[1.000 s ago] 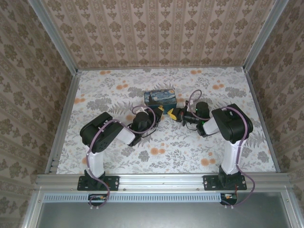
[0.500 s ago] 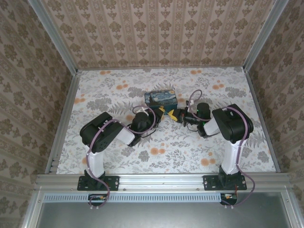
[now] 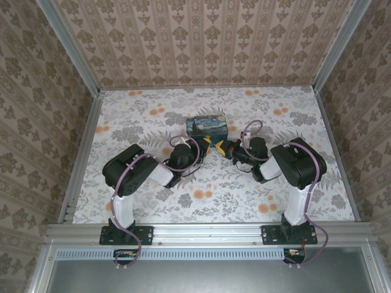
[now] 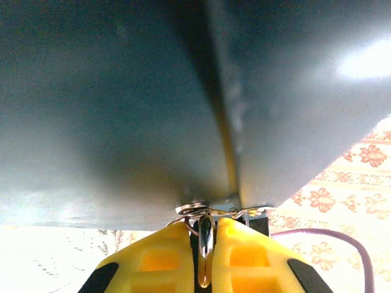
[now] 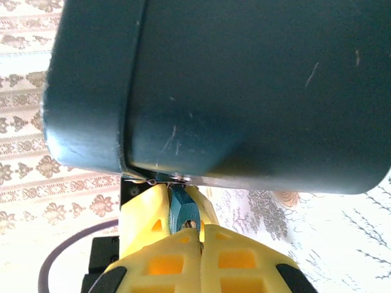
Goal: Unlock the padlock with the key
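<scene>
The padlock is a tiny blue-grey body pinched between the closed fingers of the left gripper. It is held just under the edge of a large dark surface that appears to be the blue box. The key is clamped between the closed yellow fingers of the right gripper, its tip pointing up at the same edge, where a thin wire loop glints. In the overhead view the left gripper and right gripper meet nose to nose just in front of the box, near the middle of the table. Both pieces look picked up and brought together, so the task seems to be at the insertion stage. Whether the key is already in the keyhole cannot be told, and no opened shackle is visible, so seating the key, turning it and releasing the shackle probably remain. Compared with a second ago, the right arm has shifted slightly to the left and its wrist cable loop has swung, as if the wrist rolled a little. The left arm and the box sit where they were.
</scene>
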Tool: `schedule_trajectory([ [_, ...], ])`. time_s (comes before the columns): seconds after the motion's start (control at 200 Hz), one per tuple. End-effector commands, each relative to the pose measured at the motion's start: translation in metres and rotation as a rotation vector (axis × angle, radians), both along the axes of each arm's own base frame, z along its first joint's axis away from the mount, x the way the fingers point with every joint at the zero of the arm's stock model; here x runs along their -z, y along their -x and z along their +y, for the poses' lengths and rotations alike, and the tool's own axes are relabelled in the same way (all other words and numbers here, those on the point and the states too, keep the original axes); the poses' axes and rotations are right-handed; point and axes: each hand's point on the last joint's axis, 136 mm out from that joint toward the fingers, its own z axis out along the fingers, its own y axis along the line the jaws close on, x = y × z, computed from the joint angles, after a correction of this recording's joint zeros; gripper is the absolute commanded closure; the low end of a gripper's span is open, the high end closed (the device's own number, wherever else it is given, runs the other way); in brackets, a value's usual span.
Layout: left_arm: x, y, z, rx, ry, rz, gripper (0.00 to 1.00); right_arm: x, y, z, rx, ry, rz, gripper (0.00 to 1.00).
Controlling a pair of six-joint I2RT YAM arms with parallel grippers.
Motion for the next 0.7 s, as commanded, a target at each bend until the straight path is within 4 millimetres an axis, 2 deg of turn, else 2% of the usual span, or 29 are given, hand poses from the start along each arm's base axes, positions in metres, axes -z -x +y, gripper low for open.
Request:
schedule_trajectory([
  [0.0,-0.066,0.078,-0.069,0.398,0.181,-0.101,1.0,-0.039,0.009,0.032,-0.082,-0.072,-0.098,1.0],
  [0.165,-0.074,0.08,-0.067,0.402,0.19,-0.115,1.0,-0.029,0.004,0.033,-0.161,-0.025,-0.16,1.0],
  [0.285,-0.078,0.082,-0.068,0.418,0.196,-0.12,1.0,-0.029,0.002,0.034,-0.233,0.009,-0.24,1.0],
  [0.48,-0.065,0.088,-0.068,0.441,0.179,-0.087,1.0,-0.02,-0.004,0.024,-0.292,0.075,-0.297,1.0],
  [0.58,-0.057,0.09,-0.066,0.445,0.168,-0.074,1.0,-0.011,-0.003,0.021,-0.326,0.192,-0.342,1.0],
  [0.695,-0.051,0.09,-0.065,0.444,0.156,-0.066,1.0,-0.005,-0.003,0.02,-0.338,0.229,-0.312,1.0],
])
